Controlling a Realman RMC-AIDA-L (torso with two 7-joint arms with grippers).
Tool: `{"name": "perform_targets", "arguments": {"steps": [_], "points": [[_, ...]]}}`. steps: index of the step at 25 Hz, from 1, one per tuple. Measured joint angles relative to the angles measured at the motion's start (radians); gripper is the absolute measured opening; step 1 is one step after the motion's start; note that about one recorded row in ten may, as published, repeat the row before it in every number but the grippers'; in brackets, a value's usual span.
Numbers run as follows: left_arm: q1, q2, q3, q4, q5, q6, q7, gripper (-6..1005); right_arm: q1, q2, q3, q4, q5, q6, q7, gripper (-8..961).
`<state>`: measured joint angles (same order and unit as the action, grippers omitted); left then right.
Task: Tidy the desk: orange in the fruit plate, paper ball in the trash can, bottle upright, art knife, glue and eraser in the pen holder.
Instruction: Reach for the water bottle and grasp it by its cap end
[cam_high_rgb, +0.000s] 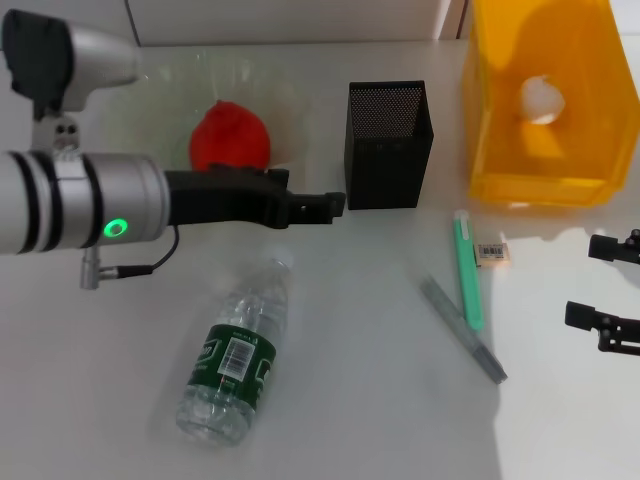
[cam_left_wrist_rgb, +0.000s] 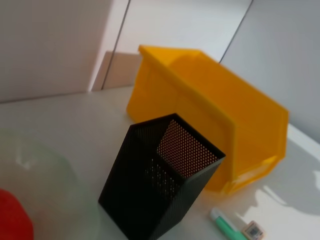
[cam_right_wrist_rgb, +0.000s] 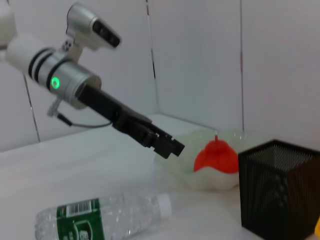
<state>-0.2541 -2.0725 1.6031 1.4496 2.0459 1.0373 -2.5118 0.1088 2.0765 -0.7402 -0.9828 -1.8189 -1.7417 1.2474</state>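
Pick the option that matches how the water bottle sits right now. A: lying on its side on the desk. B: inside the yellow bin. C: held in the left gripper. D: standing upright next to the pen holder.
A: the water bottle lies flat on the desk with its cap toward the left gripper, which hangs above the desk and holds nothing; the pen holder and yellow bin are farther back.

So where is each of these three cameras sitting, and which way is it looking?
Head view: from the robot's head, down at the desk; shows the left gripper near the pen holder and the right gripper at the edge.
Left wrist view: on the left arm, facing the pen holder and yellow bin; no own fingers.
Right wrist view: on the right arm, facing the left gripper and bottle.
All share the pen holder.
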Motion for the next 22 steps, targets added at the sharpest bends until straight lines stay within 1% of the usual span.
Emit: {"name": "perform_targets", "arguments": {"steps": [1, 2, 4, 6, 9, 12, 15, 20, 22], "points": [[0.000, 0.000, 0.000, 0.000, 0.000, 0.000, 0.000, 860, 0.000, 0.000, 0.000, 0.000, 0.000, 0.000, 0.000, 839], [-0.026, 0.000, 0.039, 0.041, 0.124, 0.007, -0.136, 860, 0.005, 0.000, 0.015, 0.010, -0.018, 0.000, -0.004, 839], [-0.064, -0.002, 0.084, 0.085, 0.260, 0.030, -0.270, 858, 0.011, 0.000, 0.045, 0.031, -0.046, 0.001, -0.017, 839], [-0.110, -0.007, 0.110, 0.101, 0.356, 0.071, -0.374, 856, 0.013, -0.001, 0.063, 0.052, -0.050, 0.000, -0.047, 839], [-0.138, -0.008, 0.119, 0.091, 0.358, 0.083, -0.389, 854, 0.022, -0.007, 0.076, 0.090, -0.048, -0.004, -0.089, 839], [-0.140, -0.007, 0.123, 0.089, 0.353, 0.090, -0.383, 851, 0.031, -0.009, 0.096, 0.113, -0.049, -0.004, -0.102, 839], [-0.124, -0.005, 0.121, 0.088, 0.354, 0.110, -0.378, 848, 0.032, 0.001, 0.118, 0.112, -0.058, -0.009, -0.117, 839], [-0.059, -0.005, 0.146, 0.094, 0.415, 0.121, -0.373, 843, 0.032, 0.004, 0.127, 0.130, -0.064, -0.012, -0.139, 839], [-0.055, -0.006, 0.146, 0.094, 0.422, 0.119, -0.372, 842, 0.029, 0.004, 0.128, 0.134, -0.063, -0.012, -0.146, 839]]}}
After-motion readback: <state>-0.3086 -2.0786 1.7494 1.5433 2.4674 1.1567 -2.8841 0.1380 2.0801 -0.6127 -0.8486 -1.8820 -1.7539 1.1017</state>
